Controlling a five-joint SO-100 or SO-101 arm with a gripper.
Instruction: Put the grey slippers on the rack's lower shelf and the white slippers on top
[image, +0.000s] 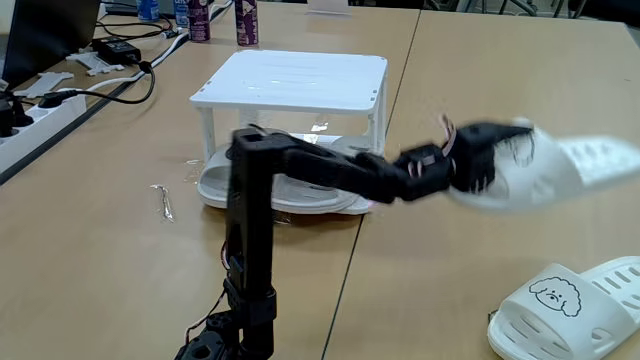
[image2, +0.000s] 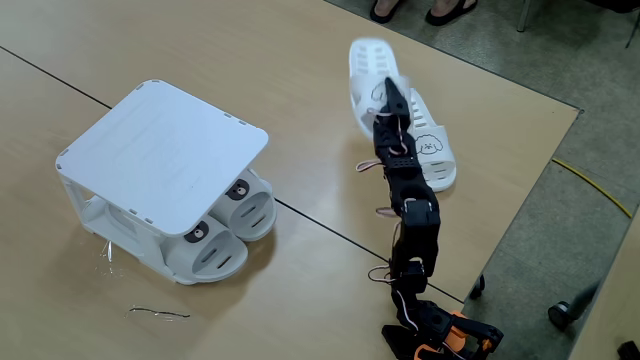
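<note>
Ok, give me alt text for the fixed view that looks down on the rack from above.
A black robot arm stretches across a wooden table, its gripper lifting one blurred white slipper beside its mate. To the left, two grey slippers sit on the lower shelf of a white rack.

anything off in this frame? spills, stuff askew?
Nothing spilled or damaged. Only stray: a thin bit of wire lying loose on the table by the rack. The grey slippers sit neatly on the lower shelf.
</note>
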